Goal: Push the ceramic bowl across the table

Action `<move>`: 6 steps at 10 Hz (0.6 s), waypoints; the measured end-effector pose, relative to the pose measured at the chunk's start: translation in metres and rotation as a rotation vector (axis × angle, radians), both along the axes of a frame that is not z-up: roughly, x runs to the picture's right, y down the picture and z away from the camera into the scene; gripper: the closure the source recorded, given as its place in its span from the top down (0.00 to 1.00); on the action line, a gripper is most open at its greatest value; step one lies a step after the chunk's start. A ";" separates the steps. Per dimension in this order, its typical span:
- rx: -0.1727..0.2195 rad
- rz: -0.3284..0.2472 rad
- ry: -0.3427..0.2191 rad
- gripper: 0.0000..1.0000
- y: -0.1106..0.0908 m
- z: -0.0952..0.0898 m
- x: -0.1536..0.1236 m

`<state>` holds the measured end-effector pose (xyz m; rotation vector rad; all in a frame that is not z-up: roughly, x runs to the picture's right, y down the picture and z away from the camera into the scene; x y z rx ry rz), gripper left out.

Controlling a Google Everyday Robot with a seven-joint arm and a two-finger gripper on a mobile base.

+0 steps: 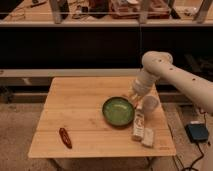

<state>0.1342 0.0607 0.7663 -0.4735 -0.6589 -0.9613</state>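
The green ceramic bowl (118,110) sits right of centre on the light wooden table (80,105). My gripper (135,98) hangs from the white arm coming in from the right. It is at the bowl's upper right rim, between the bowl and a white cup (149,103). I cannot tell whether it touches the rim.
A white cup stands just right of the bowl. Two snack packets (142,129) lie in front of the cup near the table's right front corner. A red chili pepper (65,137) lies at the front left. A dark counter runs behind the table.
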 end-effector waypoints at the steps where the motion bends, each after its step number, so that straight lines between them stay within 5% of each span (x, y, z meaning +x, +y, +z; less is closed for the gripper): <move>1: 0.029 -0.008 -0.034 0.00 0.006 0.008 -0.024; 6: 0.040 -0.037 -0.144 0.00 0.043 0.061 -0.075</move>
